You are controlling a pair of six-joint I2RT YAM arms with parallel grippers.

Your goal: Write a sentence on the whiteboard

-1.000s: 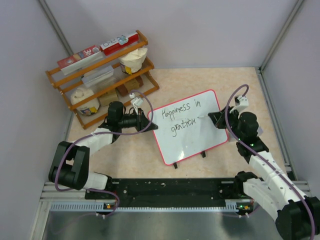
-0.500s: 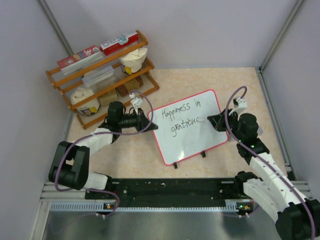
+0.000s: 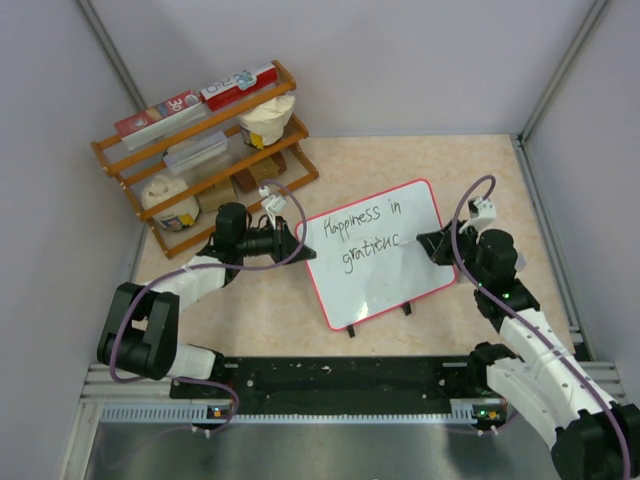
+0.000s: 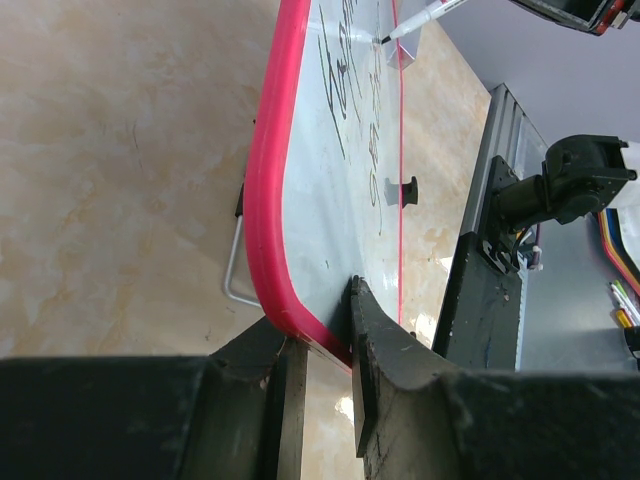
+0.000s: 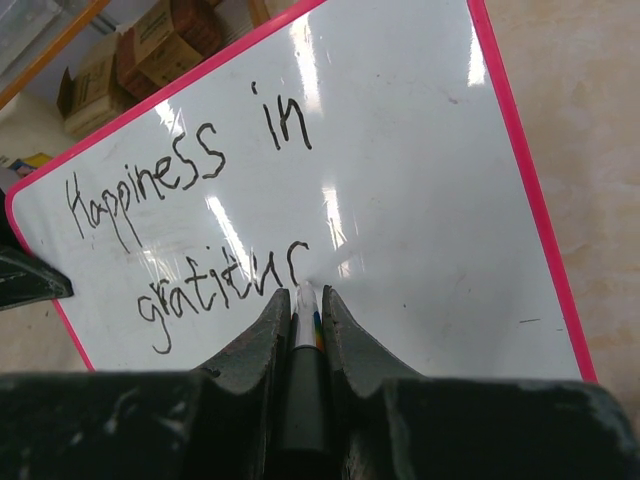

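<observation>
The whiteboard (image 3: 400, 275), white with a red rim, stands tilted on the table's middle. On it the sentence (image 3: 352, 221) reads "Happiness in" with "gratitu" and a curved stroke below. My left gripper (image 3: 301, 249) is shut on the board's left edge; the left wrist view shows its fingers (image 4: 375, 345) clamping the red rim of the whiteboard (image 4: 320, 200). My right gripper (image 3: 427, 241) is shut on a marker (image 5: 305, 335). The marker's tip touches the whiteboard (image 5: 430, 200) just right of the last stroke of the sentence (image 5: 225, 275).
A wooden rack (image 3: 205, 150) with boxes and white containers stands at the back left, close behind my left arm. The board rests on small black feet (image 3: 352, 331). A black rail (image 3: 340, 375) runs along the near edge. Grey walls close in both sides.
A curved stroke has appeared after "gratitu". My right gripper with the marker has shifted slightly down the board. The left gripper has stayed on the rim.
</observation>
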